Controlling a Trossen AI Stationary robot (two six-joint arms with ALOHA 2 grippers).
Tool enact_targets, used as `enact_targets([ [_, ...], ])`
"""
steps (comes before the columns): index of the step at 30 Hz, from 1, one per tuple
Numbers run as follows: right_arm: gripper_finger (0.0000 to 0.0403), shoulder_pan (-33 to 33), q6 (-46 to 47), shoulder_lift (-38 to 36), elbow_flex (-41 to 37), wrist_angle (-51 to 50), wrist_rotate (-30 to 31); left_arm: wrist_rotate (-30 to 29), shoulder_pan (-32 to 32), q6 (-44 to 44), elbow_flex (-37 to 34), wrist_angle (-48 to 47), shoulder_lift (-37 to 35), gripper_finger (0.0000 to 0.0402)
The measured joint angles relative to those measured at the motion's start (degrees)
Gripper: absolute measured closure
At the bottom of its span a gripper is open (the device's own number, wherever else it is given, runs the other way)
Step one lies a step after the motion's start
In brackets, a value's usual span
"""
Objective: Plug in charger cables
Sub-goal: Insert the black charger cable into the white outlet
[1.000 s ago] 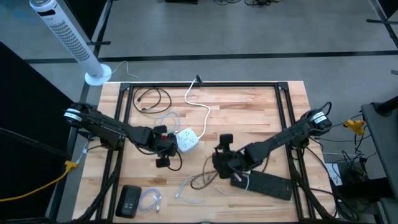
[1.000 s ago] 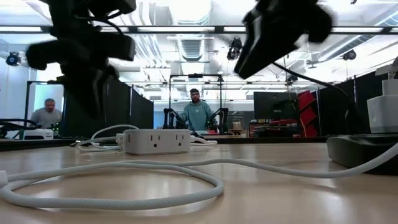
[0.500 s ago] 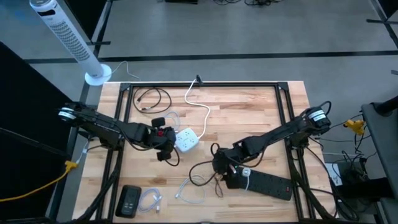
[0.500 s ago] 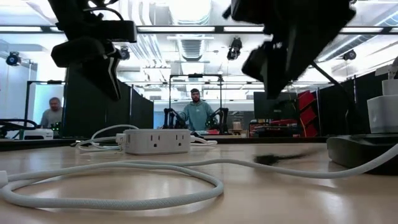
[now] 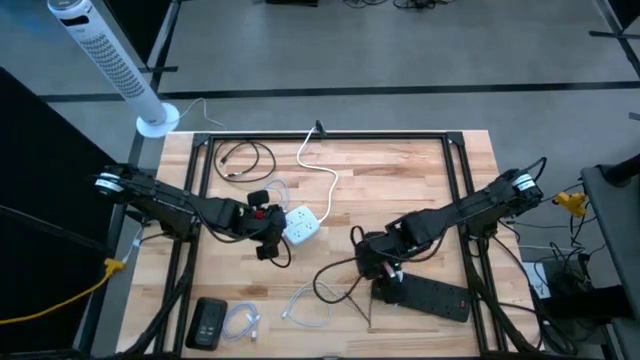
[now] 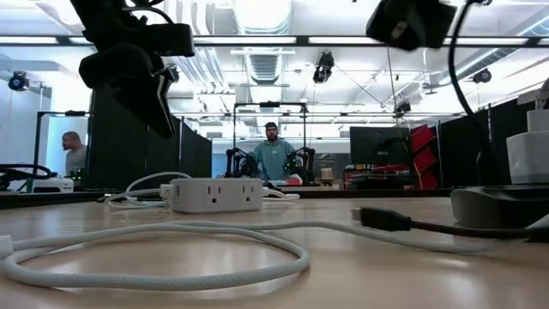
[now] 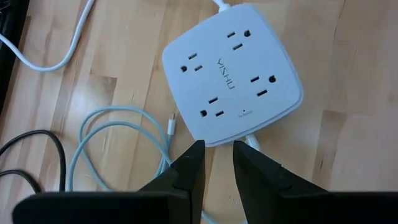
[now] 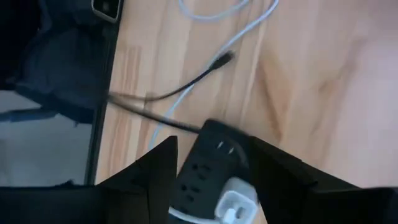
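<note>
Bench (image 5: 420,180) of pale wood planks carries, from largest to smallest: long black power strip (image 5: 425,293) at its right front, under the right gripper (image 5: 385,272), jaws spread and empty above a white adapter (image 8: 233,203) plugged into the strip; square white socket cube (image 7: 233,71) mid-bench, just beyond the left gripper (image 7: 217,163), jaws nearly together, gripping nothing; thin black and white charger cables (image 5: 325,290), loosely coiled between cube and strip.

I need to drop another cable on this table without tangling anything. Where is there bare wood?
Bare wood lies at the far right corner, behind the right gripper and power strip, and between the white cord and right arm. Crowded: around the socket cube and left gripper, and the near-edge cables.
</note>
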Motion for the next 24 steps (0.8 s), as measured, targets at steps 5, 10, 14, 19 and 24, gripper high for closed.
enact_targets([
  [5, 0.0230, -0.1, -6.8, -2.6, -0.3, 6.6, 16.9, -1.7, 1.6, -1.6, 0.0, -0.4, -0.2, 0.0331],
  [10, 0.0240, -0.5, -14.5, -1.1, -5.0, 25.8, 38.0, -1.8, 10.2, -4.1, 0.0, -5.5, -0.2, 0.0324],
  [14, 0.0245, -1.5, -19.7, 2.8, -9.6, 38.0, 33.8, 2.0, 20.9, -3.4, 0.2, -9.0, -0.2, 0.0303],
  [19, 0.0251, -1.7, -16.6, 9.4, -13.3, 46.6, 30.2, 11.5, 34.6, -2.0, 0.3, -8.3, -0.2, 0.0262],
  [24, 0.0259, -1.6, -15.4, 16.0, -13.7, 46.9, 28.2, 13.5, 45.9, 2.1, 1.8, -7.9, 0.5, 0.0217],
])
